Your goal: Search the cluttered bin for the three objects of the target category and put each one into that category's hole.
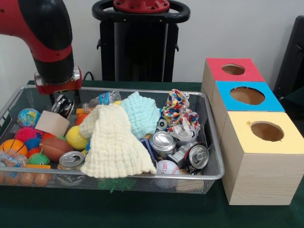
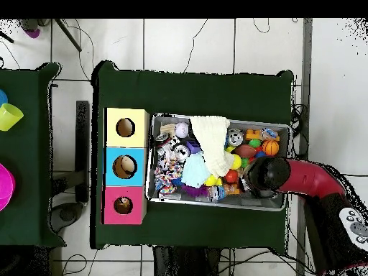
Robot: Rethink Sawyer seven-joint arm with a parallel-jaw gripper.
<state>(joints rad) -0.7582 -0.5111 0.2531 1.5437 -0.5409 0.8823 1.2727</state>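
Yellow-topped box [image 1: 266, 156], blue-topped box [image 1: 246, 96], perhaps cups [image 2: 8, 115] aside

Silver wire mesh forms the bin [image 1: 214, 142], shiny metal cans [image 1: 163, 142] lie beside a soft waffle-textured cream cloth [image 1: 111, 142], the boxes [image 1: 259, 178] show pale matt wood grain, and the arm [image 1: 47, 28] looks glossy red plastic.

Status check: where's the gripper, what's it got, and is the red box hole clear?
Gripper low in bin far corner, fingers visible among clutter. Red box hole unobstructed. Cream cloth draped over the middle items.
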